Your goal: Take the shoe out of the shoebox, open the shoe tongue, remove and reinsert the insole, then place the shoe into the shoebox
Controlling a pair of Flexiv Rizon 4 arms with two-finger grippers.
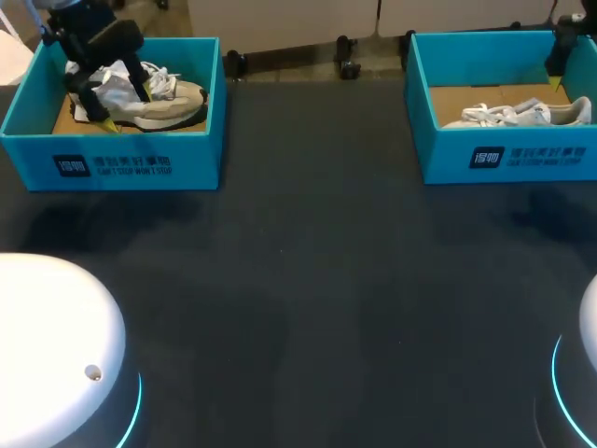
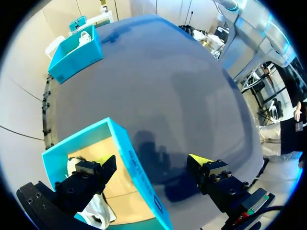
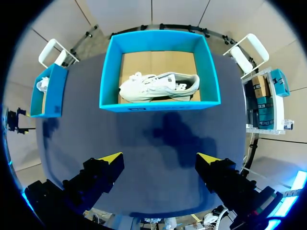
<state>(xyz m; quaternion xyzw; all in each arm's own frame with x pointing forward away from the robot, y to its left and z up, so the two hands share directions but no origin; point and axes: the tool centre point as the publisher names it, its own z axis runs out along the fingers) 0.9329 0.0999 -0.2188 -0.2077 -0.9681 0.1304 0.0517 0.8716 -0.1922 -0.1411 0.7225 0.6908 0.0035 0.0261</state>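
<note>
Dark counter (image 1: pixel 308 280) out front. Further back on the left, teal left shoebox (image 1: pixel 112 163) with the grey shoe (image 1: pixel 173 103) inside. Left tool (image 2: pixel 153 162) spread wide over the box's near wall and gripping nothing, one finger above the shoe, the other outside the box. Far right, white shoe (image 1: pixel 522 115) lying in the right shoebox (image 1: pixel 504 159). Right tool (image 3: pixel 160 160) above the counter, fingers wide apart with nothing between them, box ahead.

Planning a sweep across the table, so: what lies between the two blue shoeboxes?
Nothing. In the head view, the stretch of dark table between the left shoebox and the right shoebox is bare.
</note>
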